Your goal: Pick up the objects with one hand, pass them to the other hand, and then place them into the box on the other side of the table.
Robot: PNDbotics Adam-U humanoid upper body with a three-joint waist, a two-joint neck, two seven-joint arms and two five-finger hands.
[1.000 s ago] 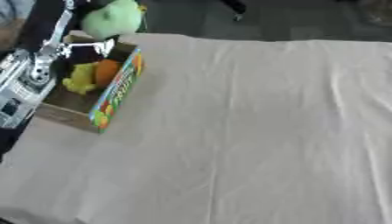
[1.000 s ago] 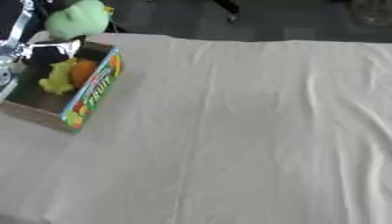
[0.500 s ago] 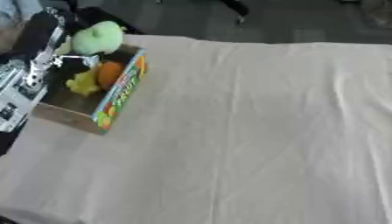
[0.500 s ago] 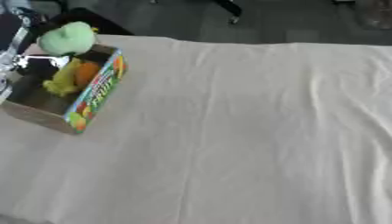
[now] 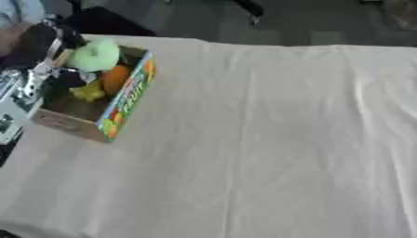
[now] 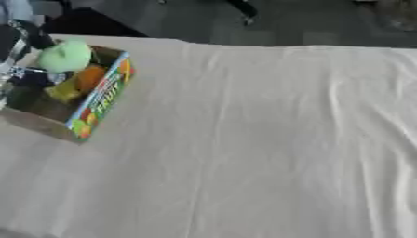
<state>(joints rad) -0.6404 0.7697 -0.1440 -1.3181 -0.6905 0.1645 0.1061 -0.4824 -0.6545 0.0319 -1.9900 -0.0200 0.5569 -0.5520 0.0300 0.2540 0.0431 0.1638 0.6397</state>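
A cardboard box [image 5: 122, 100] with a bright printed side stands at the table's far left. An orange fruit [image 5: 117, 78] and a yellow thing [image 5: 88, 90] lie inside it. A pale green round fruit [image 5: 96, 54] sits low over the box's far end, just above the orange one. My left hand [image 5: 45, 51] comes in from the left edge, its dark fingers curled round the green fruit. Part of the hand is cut off by the view's edge. My right hand shows in no view.
A wrinkled white cloth [image 5: 269, 139] covers the table, wide and bare to the right of the box. Dark floor lies beyond the far edge [image 5: 244, 42]. My left forearm [image 5: 12, 102] runs along the left edge beside the box.
My left hand has lowered the green fruit from above the box's far rim down to just over the box. The view has also shifted a little.
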